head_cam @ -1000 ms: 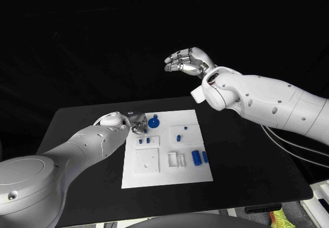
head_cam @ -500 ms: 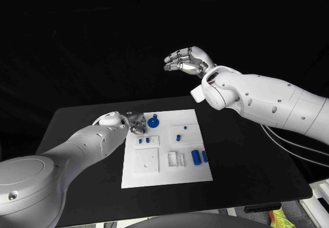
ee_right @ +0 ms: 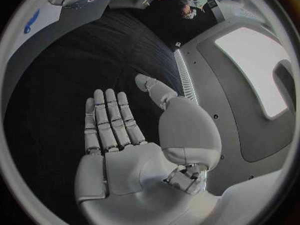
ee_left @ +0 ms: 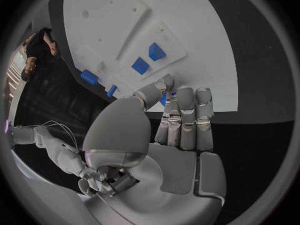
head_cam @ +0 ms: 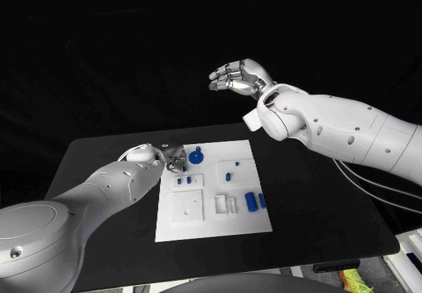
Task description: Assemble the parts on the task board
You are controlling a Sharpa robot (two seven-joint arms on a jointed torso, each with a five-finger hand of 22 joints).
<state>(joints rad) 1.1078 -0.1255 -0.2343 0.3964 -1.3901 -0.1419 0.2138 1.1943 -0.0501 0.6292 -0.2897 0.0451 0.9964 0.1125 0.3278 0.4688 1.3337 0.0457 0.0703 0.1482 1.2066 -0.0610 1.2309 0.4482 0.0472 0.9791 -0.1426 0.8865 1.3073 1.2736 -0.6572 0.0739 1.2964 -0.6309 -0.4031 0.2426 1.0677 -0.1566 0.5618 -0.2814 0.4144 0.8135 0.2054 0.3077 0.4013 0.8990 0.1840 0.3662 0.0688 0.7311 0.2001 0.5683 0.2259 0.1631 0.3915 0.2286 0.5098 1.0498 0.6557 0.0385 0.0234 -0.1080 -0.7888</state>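
The white task board (head_cam: 237, 226) lies mid-table. A round blue part (head_cam: 196, 157) with a small knob sits at the board's far left corner. My left hand (head_cam: 171, 155) rests at that corner, its fingertips at the part's edge. In the left wrist view the left hand (ee_left: 181, 120) has its fingers straight and together, with a small blue peg (ee_left: 162, 99) pinched between thumb and fingers. My right hand (head_cam: 236, 78) hangs high above the table's far edge, holding nothing. The right hand (ee_right: 125, 135) shows a bare palm with the thumb apart.
Two small blue pieces (head_cam: 183, 180) stand in a raised plate on the board, two blue pegs (head_cam: 228, 177) in another, and two blue cylinders (head_cam: 256, 202) lie near the right edge. Black table (head_cam: 325, 201) surrounds the board.
The left hand and the round blue part have barely moved. The right hand has barely moved.
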